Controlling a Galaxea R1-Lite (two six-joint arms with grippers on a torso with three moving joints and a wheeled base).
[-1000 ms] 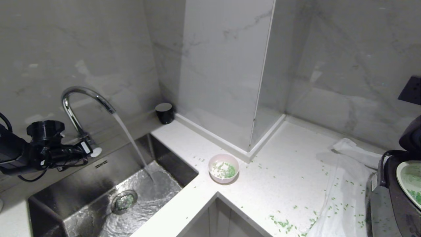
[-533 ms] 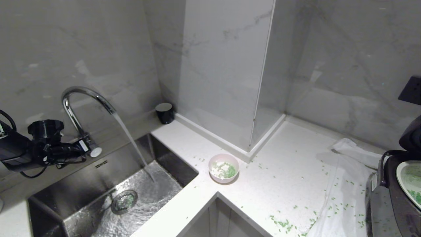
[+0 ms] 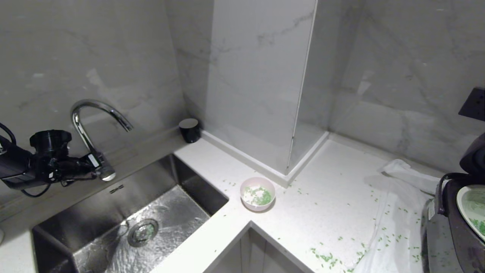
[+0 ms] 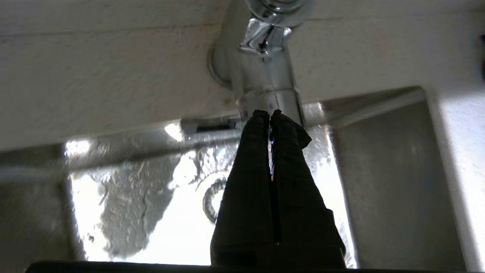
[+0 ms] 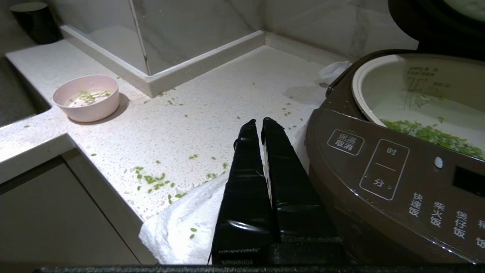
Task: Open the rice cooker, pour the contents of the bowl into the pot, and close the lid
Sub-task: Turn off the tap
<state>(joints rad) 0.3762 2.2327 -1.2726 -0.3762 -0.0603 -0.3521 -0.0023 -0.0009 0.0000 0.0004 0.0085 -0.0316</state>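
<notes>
Pink bowl with green contents sits on your table; cooker lid up. Your left gripper, fingers shut and empty, meets the tap lever; right gripper shut, empty.

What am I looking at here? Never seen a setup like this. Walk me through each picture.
A two-armed kitchen robot. One picture looks down from its head; the other two come from cameras on its wrists. The left gripper, shut and empty, is at the tap lever over the sink. The right gripper, shut and empty, waits beside the rice cooker, whose lid stands open. On the counter: a pink bowl, scattered green grains, a white cloth.
</notes>
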